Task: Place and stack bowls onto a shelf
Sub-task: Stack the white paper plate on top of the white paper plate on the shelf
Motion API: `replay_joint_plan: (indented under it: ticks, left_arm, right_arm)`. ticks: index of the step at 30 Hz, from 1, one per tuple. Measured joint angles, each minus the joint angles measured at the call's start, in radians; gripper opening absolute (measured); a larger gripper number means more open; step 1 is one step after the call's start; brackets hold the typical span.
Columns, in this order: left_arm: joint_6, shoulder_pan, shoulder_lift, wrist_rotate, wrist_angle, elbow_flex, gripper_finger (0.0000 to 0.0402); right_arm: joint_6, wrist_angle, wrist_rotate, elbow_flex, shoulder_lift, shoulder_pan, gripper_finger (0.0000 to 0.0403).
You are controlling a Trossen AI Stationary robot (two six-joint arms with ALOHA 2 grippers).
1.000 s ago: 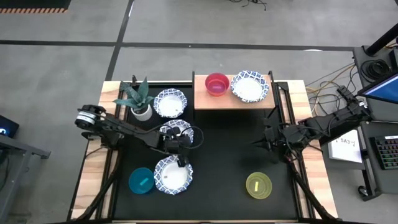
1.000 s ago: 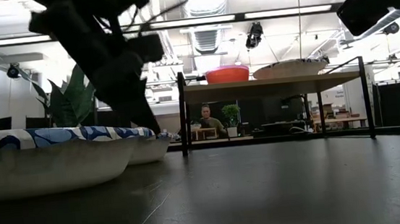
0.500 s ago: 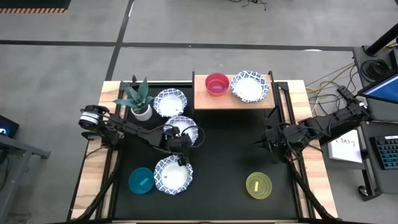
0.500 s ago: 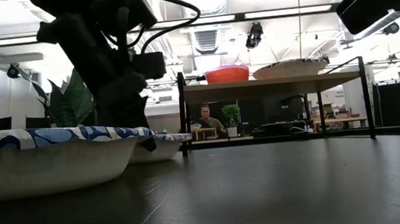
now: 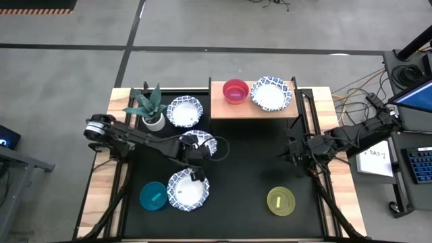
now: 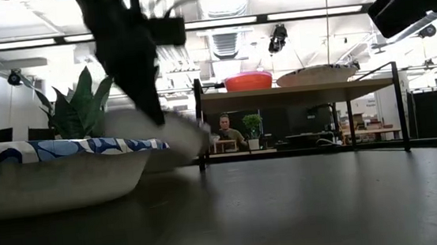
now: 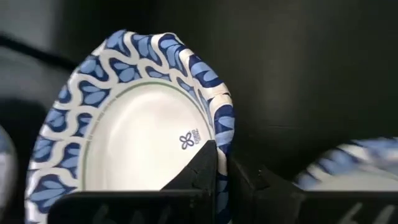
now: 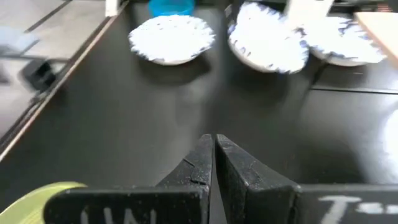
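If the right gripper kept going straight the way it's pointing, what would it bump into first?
Probably the blue-rimmed bowl that the left gripper is shut on. The right gripper, shut, points across bare black table toward the bowls; the exact line and depth are hard to judge.

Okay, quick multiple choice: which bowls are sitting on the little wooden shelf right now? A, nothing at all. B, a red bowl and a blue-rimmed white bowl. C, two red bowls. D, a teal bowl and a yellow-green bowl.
B: the high view shows the red bowl and a blue-rimmed white bowl side by side on the shelf; the teal and yellow-green ones sit on the black tabletop.
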Motion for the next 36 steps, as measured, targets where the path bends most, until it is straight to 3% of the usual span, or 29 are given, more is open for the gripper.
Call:
replay_joint_plan:
  ticks: [7,15,19,29,36]
  left_arm:
    - [0.097,-0.040,-0.001,0.006,-0.195,0.243,0.0000]
    - [0.307,-0.009,-0.001,-0.025,-0.101,0.418,0.0000]
    - [0.414,0.035,0.000,-0.028,-0.014,0.436,0.0000]
    - [0.664,0.170,0.001,-0.025,0.176,0.434,0.0000]
    - [0.787,0.242,0.001,0.060,0.355,0.434,0.0000]
  right_arm:
    - [-0.010,0.011,-0.046,-0.032,-0.086,0.028,0.0009]
    - [-0.035,0.070,-0.058,-0.092,-0.225,0.063,0.0009]
    - [-0.055,0.122,-0.118,-0.114,-0.267,0.063,0.0008]
    - [-0.029,0.195,-0.125,-0.148,-0.276,0.064,0.0009]
    - [-0.042,0.282,-0.190,-0.169,-0.263,0.068,0.0009]
